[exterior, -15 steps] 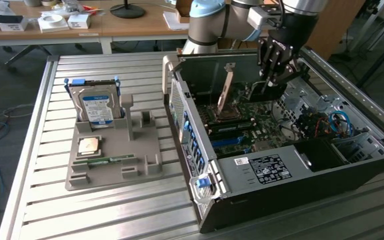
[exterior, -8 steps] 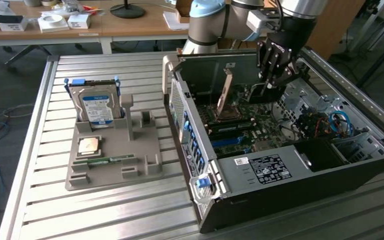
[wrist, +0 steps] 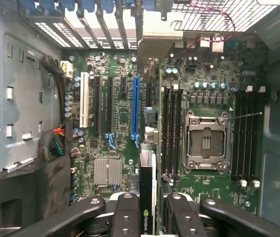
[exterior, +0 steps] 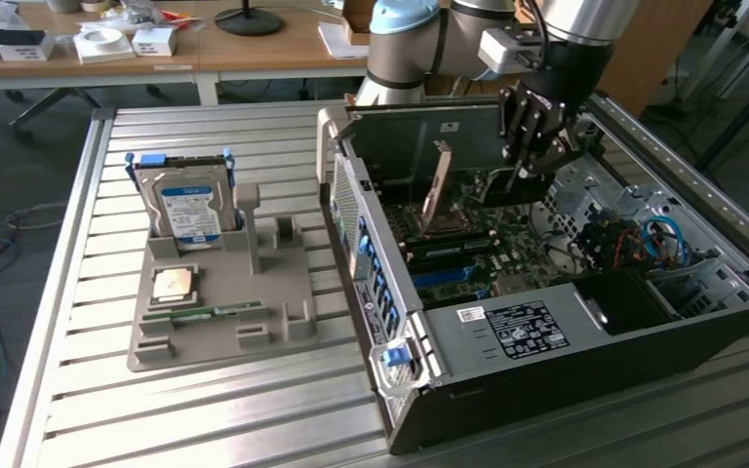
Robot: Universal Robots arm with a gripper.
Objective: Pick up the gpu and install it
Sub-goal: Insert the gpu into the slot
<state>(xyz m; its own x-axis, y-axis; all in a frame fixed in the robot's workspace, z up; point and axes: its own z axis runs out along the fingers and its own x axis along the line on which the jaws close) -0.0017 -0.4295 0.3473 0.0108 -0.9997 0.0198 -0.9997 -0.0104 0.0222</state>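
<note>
tool (exterior: 532,164) hangs inside the open computer case (exterior: 531,327), fingers (wrist: 126,213) pinching the gpu (wrist: 148,197) between them. in the wrist view the card is seen edge-on, thin and dark, with a green logo on the part nearest the tool. it is clear of the motherboard (wrist: 122,123), which lies straight below the tool. on that board a long blue slot (wrist: 136,106) runs parallel to the card and just to one side of its line. the empty processor socket (wrist: 206,143) sits further off on the card's other side, beyond a row of dark memory slots (wrist: 172,131). well apart from the tool, outside the case on the slatted tabletop (exterior: 153,414), a grey fixture (exterior: 238,292) holds an upright hard drive (exterior: 192,207), a processor chip (exterior: 173,285) and a narrow green memory stick (exterior: 206,314).
</note>
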